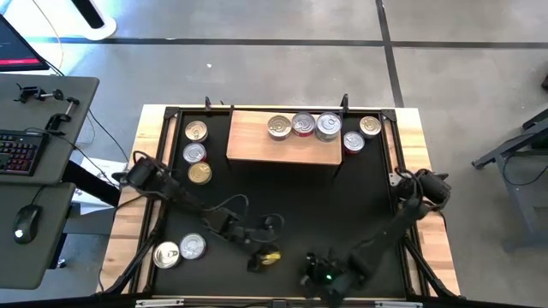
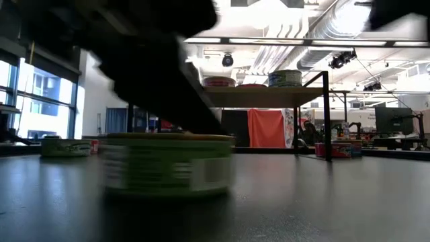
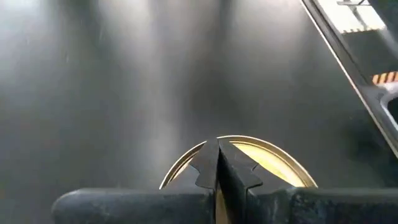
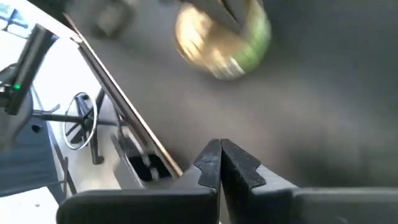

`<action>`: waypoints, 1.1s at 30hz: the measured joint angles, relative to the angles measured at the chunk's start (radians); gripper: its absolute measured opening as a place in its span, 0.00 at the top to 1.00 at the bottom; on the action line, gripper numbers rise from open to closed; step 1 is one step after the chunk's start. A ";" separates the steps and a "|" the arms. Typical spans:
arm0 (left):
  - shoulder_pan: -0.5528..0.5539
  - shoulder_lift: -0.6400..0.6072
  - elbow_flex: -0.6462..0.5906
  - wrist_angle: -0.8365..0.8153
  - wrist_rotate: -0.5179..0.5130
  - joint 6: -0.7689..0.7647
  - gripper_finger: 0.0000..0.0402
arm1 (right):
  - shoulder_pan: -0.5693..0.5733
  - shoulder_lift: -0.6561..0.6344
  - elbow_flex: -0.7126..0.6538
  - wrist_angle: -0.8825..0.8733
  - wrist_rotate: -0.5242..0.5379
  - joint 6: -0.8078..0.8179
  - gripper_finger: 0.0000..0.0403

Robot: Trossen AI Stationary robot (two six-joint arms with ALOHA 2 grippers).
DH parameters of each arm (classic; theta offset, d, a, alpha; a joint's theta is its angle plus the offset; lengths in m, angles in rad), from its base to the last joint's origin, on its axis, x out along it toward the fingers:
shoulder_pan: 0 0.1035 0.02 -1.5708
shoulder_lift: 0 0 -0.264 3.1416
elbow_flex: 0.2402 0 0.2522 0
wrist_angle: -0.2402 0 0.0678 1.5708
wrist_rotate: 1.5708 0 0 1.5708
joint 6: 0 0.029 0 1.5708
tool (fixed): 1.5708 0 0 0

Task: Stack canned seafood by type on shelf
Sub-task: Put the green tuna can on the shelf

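Note:
A green-sided can with a gold lid [image 1: 271, 258] stands on the black mat near the front edge, large in the low view [image 2: 168, 165]. My left gripper [image 3: 217, 146] is shut, its fingertips over this can's lid [image 3: 267, 158]. My right gripper [image 4: 221, 149] is shut and holds nothing. It hangs over the mat to the can's right [image 1: 310, 275]. The wooden shelf [image 1: 257, 141] at the back carries three silver-lidded cans [image 1: 303, 125]. Two cans [image 1: 360, 134] stand on the mat at its right and three [image 1: 195, 152] at its left. My left gripper slants down from the table's left, with its shut fingertips [image 3: 208, 163] over the far rim of the can's gold lid [image 3: 249, 144]. The can stands upright on the mat. Whether the fingertips touch the lid I cannot tell.
Two silver-lidded cans [image 1: 180, 251] stand at the mat's near left corner. The mat's raised black frame [image 1: 402, 171] runs along its sides. A desk with a keyboard and mouse [image 1: 26, 162] stands left of the table. The mat's middle [image 1: 291, 201] is bare.

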 joint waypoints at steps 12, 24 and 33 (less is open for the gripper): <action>0.022 -0.180 0.068 -0.466 0.033 0.048 1.00 | -0.200 0.000 0.001 0.209 -0.211 -0.484 1.00; -0.117 -0.287 -0.238 -0.081 -0.115 -0.184 1.00 | -0.210 0.012 -0.043 -0.063 -0.299 -0.442 1.00; -0.122 -0.196 -0.238 0.060 -0.099 -0.185 1.00 | -0.222 0.012 -0.174 0.122 -0.294 -0.296 1.00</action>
